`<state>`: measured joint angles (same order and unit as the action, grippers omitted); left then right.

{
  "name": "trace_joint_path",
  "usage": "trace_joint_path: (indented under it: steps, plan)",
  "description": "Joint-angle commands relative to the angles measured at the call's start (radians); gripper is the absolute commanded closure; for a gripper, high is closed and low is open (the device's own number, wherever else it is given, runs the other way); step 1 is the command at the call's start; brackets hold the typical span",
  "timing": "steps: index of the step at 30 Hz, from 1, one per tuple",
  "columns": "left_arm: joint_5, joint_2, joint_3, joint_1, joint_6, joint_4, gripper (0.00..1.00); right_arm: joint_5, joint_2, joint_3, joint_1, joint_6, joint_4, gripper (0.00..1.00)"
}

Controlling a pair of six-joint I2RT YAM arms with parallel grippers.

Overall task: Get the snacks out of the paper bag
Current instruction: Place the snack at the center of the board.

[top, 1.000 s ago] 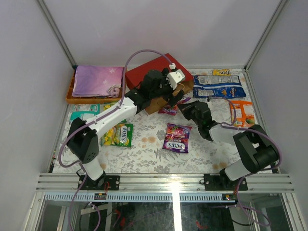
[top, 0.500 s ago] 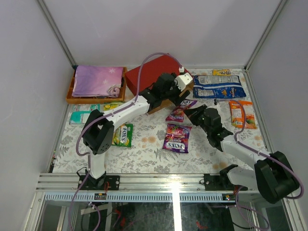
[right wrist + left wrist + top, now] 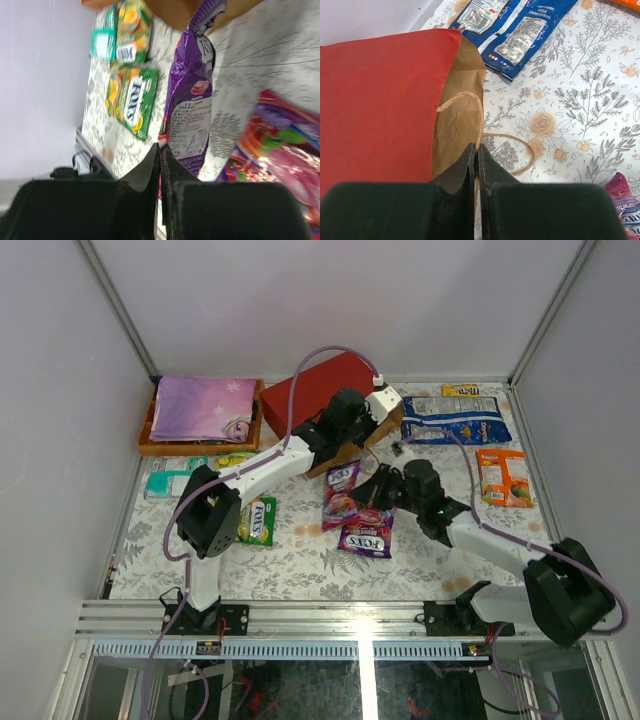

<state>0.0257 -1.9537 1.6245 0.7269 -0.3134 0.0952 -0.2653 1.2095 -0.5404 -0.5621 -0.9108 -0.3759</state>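
The right tool [image 3: 161, 150] is clamped on the side edge of a purple packet [image 3: 340, 495]. The packet's long axis points back at the mouth of the paper bag [image 3: 318, 388], and its far end sits just at that mouth. The left tool [image 3: 475, 152] is closed, apparently pinching the bag's brown cord handle. Clearing the packet probably means the right arm drawing it toward the near edge of the tabletop [image 3: 310, 565], away from the bag.
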Motion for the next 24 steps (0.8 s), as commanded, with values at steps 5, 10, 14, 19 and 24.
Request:
trace_joint_path:
  steps: [5,10,14,19,24]
  plan:
    - [-0.096,0.059,-0.002,-0.006,-0.046,-0.044,1.00,-0.178,0.273,-0.154,-0.142,0.050,-0.154,0.86]
    - [-0.117,0.084,-0.030,-0.015,-0.045,-0.061,1.00,-0.066,0.267,-0.154,-0.140,0.094,-0.128,0.23]
    - [-0.132,0.090,-0.006,-0.028,-0.020,-0.049,1.00,0.113,0.252,-0.105,-0.117,-0.011,-0.244,0.11]
    - [-0.134,0.110,-0.002,-0.038,-0.004,-0.042,1.00,0.286,0.401,-0.031,-0.043,-0.327,-0.637,0.20]
    - [-0.120,0.126,-0.014,-0.049,0.003,-0.044,1.00,0.313,0.730,-0.181,-0.033,-0.535,-0.934,0.37]
